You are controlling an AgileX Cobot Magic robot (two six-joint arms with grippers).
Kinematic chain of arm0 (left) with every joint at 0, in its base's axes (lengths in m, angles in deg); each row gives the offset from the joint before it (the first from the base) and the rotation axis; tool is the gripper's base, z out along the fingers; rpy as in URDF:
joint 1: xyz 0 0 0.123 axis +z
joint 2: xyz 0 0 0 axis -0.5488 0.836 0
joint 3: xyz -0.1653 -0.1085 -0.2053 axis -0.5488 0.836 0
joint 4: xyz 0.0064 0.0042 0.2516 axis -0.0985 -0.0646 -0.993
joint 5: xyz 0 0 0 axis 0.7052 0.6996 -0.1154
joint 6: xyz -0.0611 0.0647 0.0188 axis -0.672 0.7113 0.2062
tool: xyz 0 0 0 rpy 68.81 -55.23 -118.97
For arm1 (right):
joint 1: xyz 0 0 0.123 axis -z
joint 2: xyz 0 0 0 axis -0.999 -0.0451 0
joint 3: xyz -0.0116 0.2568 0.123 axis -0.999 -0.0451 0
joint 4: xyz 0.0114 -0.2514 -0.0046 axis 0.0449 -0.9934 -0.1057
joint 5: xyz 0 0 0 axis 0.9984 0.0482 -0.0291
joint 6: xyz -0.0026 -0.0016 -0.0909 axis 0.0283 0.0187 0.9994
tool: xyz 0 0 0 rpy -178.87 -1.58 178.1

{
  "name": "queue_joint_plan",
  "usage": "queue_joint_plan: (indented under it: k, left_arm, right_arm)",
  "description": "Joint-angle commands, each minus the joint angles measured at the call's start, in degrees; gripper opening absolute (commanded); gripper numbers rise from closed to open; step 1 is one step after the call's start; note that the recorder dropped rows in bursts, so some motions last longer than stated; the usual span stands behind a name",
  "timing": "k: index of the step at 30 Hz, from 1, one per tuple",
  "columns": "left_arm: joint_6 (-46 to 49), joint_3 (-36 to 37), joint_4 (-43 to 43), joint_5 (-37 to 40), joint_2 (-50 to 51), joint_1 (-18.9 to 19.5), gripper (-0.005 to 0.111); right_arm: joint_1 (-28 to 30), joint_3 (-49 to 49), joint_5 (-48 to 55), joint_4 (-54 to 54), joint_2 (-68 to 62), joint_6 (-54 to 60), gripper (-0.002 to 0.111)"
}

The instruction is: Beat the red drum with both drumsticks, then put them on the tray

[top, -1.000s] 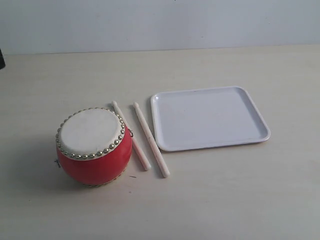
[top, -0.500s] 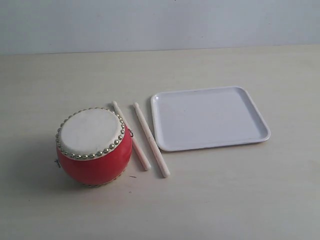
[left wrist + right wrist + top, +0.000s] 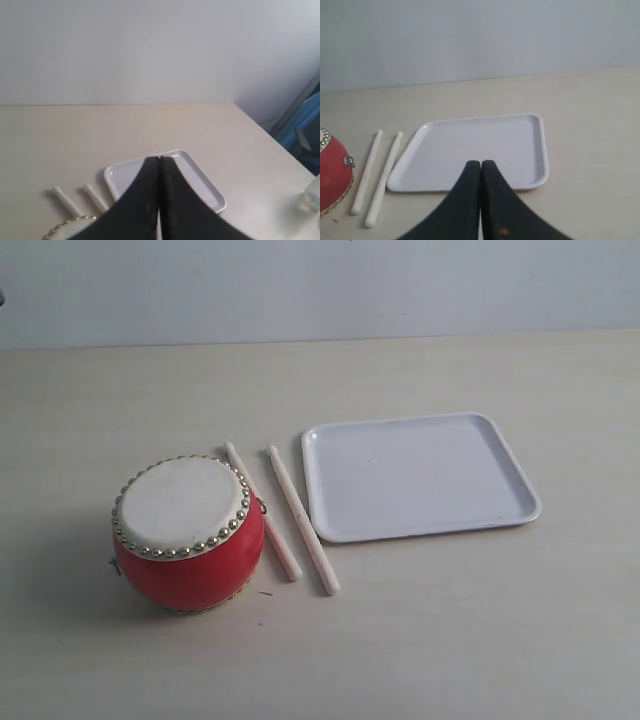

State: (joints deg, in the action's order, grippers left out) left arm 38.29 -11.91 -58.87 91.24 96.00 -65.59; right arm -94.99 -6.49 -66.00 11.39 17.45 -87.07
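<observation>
Beside drum point(image 3: 187, 530), drumsticks point(image 3: 302, 520) slant, seemingly parallel.

Right gripper point(image 3: 480, 164), jaws pressed together: tray point(image 3: 470, 145) dead ahead of the tips, its flat floor open, only the low rim to clear. Off to the side, the drumsticks point(image 3: 385, 175) lay parallel with a narrow gap between them. The outer one ran tight along the red drum point(image 3: 332, 175), so finger room there was poor; couldn't tell if they touched. Left gripper point(image 3: 159, 159), also closed: same tray ahead. Table point(image 3: 450, 640) open around it.
</observation>
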Motion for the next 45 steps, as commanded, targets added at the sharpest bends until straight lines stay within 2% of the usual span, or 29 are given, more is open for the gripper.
queue_joint_plan:
  k: [1, 4, 7, 11, 16, 18, 23, 28, 32, 36, 39, 43, 45]
  left_arm:
    - [-19.06, -1.34, -13.34, -10.68, 5.33, -3.3, 0.0]
    - [-22.63, -1.34, -14.67, -15.95, 7.57, -3.3, 0.0]
    - [-24.49, -1.34, -19.72, -20.37, 9.55, -3.18, 0.0]
    - [-27.35, -1.34, -25.46, -21.26, 11.87, -3.18, 0.0]
    - [-17.02, -1.34, -27.34, -21.36, 15.07, -3.94, 0.0]
    - [-13.31, -1.34, -25.04, -21.36, 16.35, -4.91, 0.0]
    - [-13.74, -1.57, -21.68, -21.21, 18.54, -7.33, 0.0]
    - [-13.62, -2.99, -15.16, -22.75, 21.53, -7.33, 0.0]
    - [-13.05, -2.99, -8.91, -26.87, 24.0, -7.33, 0.0]
    - [-4.19, -2.99, -3.56, -27.59, 26.43, -9.35, 0.0]
    - [9.62, -2.99, -0.58, -30.72, 28.07, -12.74, 0.0]
    - [15.46, -2.99, 4.32, -35.65, 30.43, -17.1, 0.0]
    - [21.97, -2.99, 11.53, -39.78, 32.64, -19.94, 0.0]
  right_arm:
    - [0.37, -0.23, -0.34, 0.25, 0.34, 0.07, 0.0]
    - [0.37, -0.23, -0.34, 0.25, 0.34, 0.07, 0.0]
    - [0.37, -0.23, -0.34, 0.25, 0.34, 0.07, 0.0]
    - [0.37, -0.23, -0.34, 0.25, 0.34, 0.07, 0.0]
    - [0.37, -0.23, -0.34, 0.25, 0.34, 0.07, 0.0]
    - [0.37, -0.23, -0.34, 0.25, 0.34, 0.07, 0.0]
    - [0.37, -0.23, -0.34, 0.25, 0.34, 0.07, 0.0]
    - [0.37, -0.23, -0.34, 0.25, 0.34, 0.07, 0.0]
    - [0.37, -0.23, -0.34, 0.25, 0.34, 0.07, 0.0]
    - [0.37, -0.23, -0.34, 0.25, 0.34, 0.07, 0.0]
    - [0.37, -0.23, -0.34, 0.25, 0.34, 0.07, 0.0]
    - [0.37, -0.23, -0.34, 0.25, 0.34, 0.07, 0.0]
    - [0.37, -0.23, -0.34, 0.25, 0.34, 0.07, 0.0]
